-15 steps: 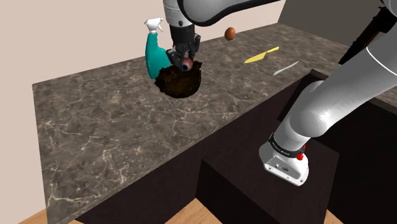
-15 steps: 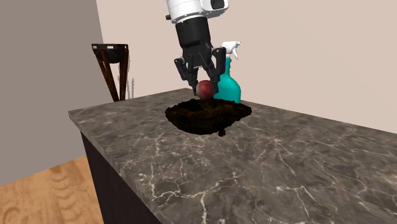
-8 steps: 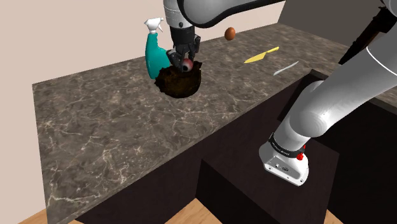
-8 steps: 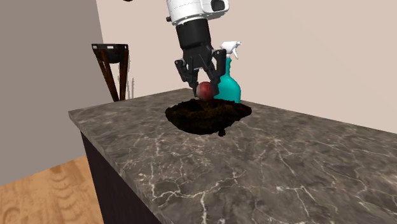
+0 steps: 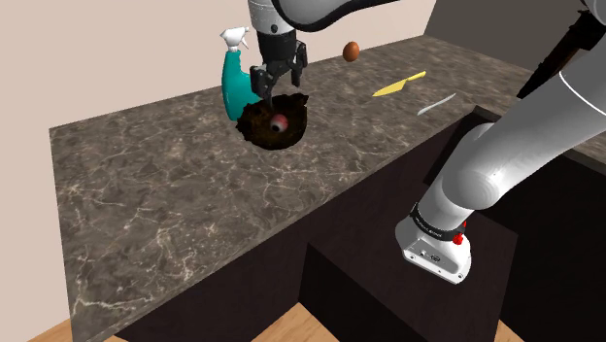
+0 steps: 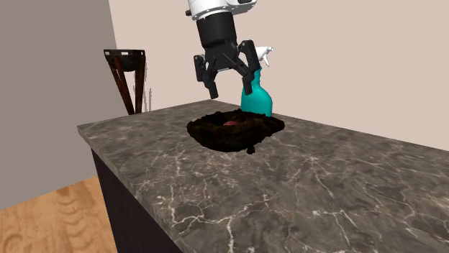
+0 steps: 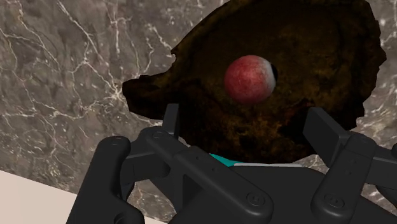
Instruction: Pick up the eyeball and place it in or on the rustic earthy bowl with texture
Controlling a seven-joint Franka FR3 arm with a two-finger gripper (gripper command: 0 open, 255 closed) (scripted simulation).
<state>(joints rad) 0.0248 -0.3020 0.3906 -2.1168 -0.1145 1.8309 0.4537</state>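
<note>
The gripper (image 5: 275,85) hangs above the dark brown, rough bowl (image 5: 289,131) with its two black fingers spread wide apart and nothing between them. Directly below the fingertips, the eyeball (image 5: 279,121) lies inside the bowl, apart from both fingers. In the wrist view the eyeball (image 7: 250,79) is a reddish ball with a dark pupil turned to one side. It rests on the inner floor of the bowl (image 7: 210,57), ahead of the gripper (image 7: 243,127). In the second exterior view the gripper (image 6: 232,90) is clearly higher than the rim of the bowl (image 6: 216,136), and the top of the eyeball (image 6: 229,123) shows over this rim. A teal spray bottle (image 5: 233,85) stands upright close beside the gripper, on the marble counter (image 5: 175,185).
</note>
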